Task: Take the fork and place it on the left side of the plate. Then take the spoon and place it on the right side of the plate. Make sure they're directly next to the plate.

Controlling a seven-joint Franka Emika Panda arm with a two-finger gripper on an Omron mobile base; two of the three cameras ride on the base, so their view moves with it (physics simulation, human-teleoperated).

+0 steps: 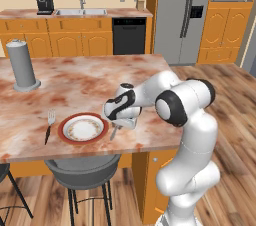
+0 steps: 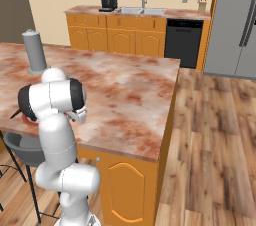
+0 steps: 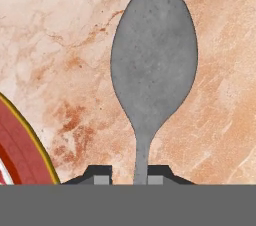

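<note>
The plate (image 1: 62, 131) lies near the front edge of the marble island. The black-handled fork (image 1: 49, 124) rests just left of it, tines pointing away from the edge. The silver spoon (image 1: 114, 133) lies flat on the counter close to the plate's right rim. My gripper (image 1: 119, 124) points down over the spoon. In the hand view, the spoon (image 3: 154, 65) shows its oval bowl, and its handle runs between my gripper's (image 3: 129, 176) fingertips. One fingertip (image 3: 156, 176) touches the handle, while a strip of counter shows at the other. The plate's red rim (image 3: 20, 145) is at the lower left.
A tall grey canister (image 1: 22, 65) stands at the island's far left. A dark stool (image 1: 82, 170) sits under the front edge below the plate. The island edge (image 1: 90, 151) runs just in front of the cutlery. Wooden floor lies to the right.
</note>
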